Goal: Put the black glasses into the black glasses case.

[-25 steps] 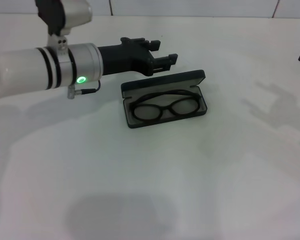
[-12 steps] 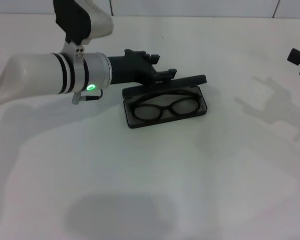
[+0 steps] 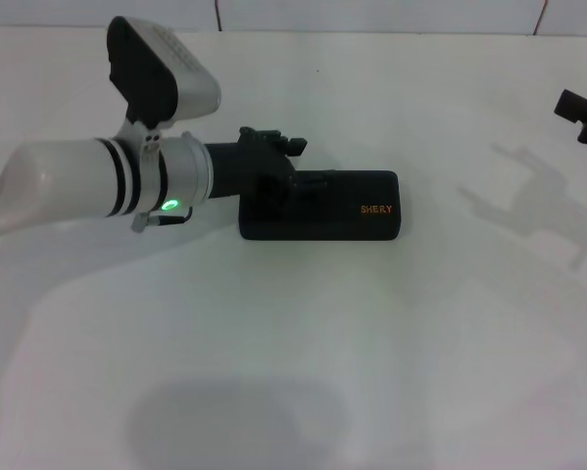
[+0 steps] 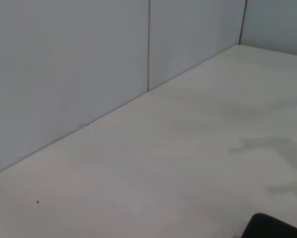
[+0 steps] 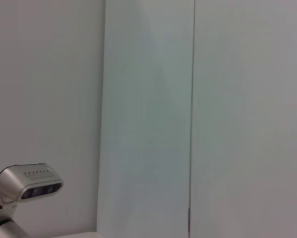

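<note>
The black glasses case (image 3: 322,208) lies closed on the white table (image 3: 371,343), its lid down and the orange "SHERY" lettering facing up. The black glasses are hidden inside it. My left gripper (image 3: 295,182) rests on top of the lid at the case's left end, black against the black case. My right gripper (image 3: 582,113) shows only in part at the far right edge, raised and well away from the case. A dark corner (image 4: 274,228) shows in the left wrist view; I cannot tell what it is.
A white panelled wall (image 3: 371,15) runs along the table's far edge. The right wrist view shows that wall and part of my left arm (image 5: 27,183).
The case's lid has gone from open to fully closed under my left gripper, which moved down and forward onto it. The glasses are no longer visible. The right gripper shifted slightly at the edge.
</note>
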